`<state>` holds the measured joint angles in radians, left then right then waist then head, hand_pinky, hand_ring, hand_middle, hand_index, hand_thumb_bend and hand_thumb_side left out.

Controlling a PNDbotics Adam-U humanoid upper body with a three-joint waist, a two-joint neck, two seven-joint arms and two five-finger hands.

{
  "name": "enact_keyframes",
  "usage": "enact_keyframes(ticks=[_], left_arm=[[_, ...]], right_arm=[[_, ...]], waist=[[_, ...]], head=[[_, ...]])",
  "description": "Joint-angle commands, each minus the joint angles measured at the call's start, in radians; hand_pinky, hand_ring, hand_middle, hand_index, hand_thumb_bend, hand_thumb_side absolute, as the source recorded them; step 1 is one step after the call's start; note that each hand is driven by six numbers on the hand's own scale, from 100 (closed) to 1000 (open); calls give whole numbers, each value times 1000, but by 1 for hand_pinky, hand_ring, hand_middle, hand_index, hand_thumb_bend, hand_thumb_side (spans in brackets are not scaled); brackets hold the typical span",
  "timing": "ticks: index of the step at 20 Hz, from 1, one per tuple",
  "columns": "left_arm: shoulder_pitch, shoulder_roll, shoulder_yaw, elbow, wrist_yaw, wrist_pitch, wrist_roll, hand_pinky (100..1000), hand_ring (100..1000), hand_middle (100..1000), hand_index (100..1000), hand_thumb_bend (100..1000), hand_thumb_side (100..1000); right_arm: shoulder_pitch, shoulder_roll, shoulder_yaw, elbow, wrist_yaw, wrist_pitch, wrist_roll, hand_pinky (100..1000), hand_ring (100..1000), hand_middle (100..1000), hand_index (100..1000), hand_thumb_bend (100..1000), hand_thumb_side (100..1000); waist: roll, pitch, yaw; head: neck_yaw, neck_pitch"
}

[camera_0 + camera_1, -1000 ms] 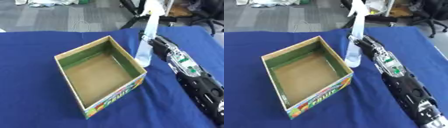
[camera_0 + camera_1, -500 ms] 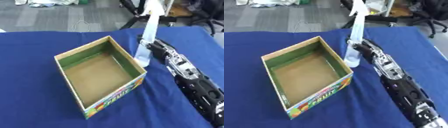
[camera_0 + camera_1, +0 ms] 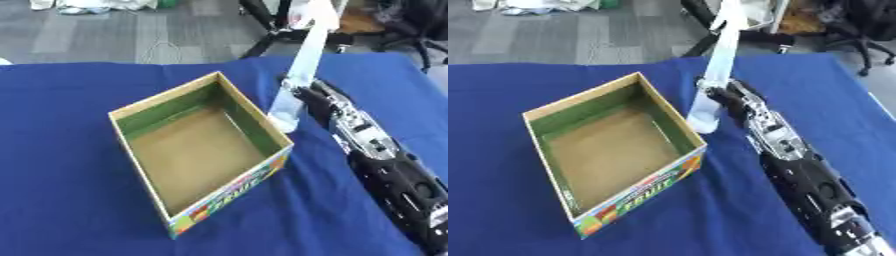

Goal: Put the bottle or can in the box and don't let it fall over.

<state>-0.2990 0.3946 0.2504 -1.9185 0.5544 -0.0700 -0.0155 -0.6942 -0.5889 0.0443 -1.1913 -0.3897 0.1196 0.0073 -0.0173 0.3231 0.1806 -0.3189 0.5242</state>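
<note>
Bottle (image 3: 299,80) stands on the blue bench (image 3: 61,150), tilted, base just right of the open box (image 3: 201,150), outside it. Right hand (image 3: 317,102) is at its lower part; fingers are open and rest against it

The right hand (image 3: 726,96) sits at the right side of the pale bottle (image 3: 713,75) — fingers visible, bottle blurred.

Box (image 3: 197,160): set on the worktop (image 3: 61,150), left of centre.
Bottle (image 3: 296,85): stood just right of the box, outside it.
Right hand (image 3: 726,96): placed against the bottle's right side.
Floor (image 3: 131,35): seen behind the worktop.
</note>
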Motion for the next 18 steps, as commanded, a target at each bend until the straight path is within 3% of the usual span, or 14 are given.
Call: enact_keyframes(ticks=[1,4,8,9,12,18], left_arm=[[-12,13,3,-21,1,-1,-4,936,1000,1000,811,338,674],[-13,12,2,-21,2,0,-5,937,1000,1000,811,335,675],[-14,12,1,-21,3,0,-7,938,1000,1000,810,333,676],[-14,11,1,-21,3,1,-7,938,1000,1000,810,333,676],[-15,11,1,-21,3,1,-8,938,1000,1000,810,330,676],[-12,11,1,-20,2,1,-9,938,1000,1000,810,332,675]], right_arm=[[-4,-10,8,20,-15,-3,-39,1000,1000,1000,610,100,416],[-4,-9,14,24,-25,-18,-52,1000,960,1000,519,100,416],[-9,-11,11,17,-45,-50,-72,1000,822,872,355,100,426],[-10,-12,11,14,-52,-58,-78,1000,822,872,355,100,426],[-12,-15,13,2,-69,-76,-82,961,757,784,247,100,425],[-14,-21,9,-17,-86,-83,-74,941,719,754,233,100,425]], waist=[[6,-11,4],[6,-11,5],[6,-10,6],[6,-10,7],[6,-9,8],[6,-12,6]], head=[[-2,-16],[-3,-17],[-5,-19],[-6,-19],[-8,-21],[-5,-26]])
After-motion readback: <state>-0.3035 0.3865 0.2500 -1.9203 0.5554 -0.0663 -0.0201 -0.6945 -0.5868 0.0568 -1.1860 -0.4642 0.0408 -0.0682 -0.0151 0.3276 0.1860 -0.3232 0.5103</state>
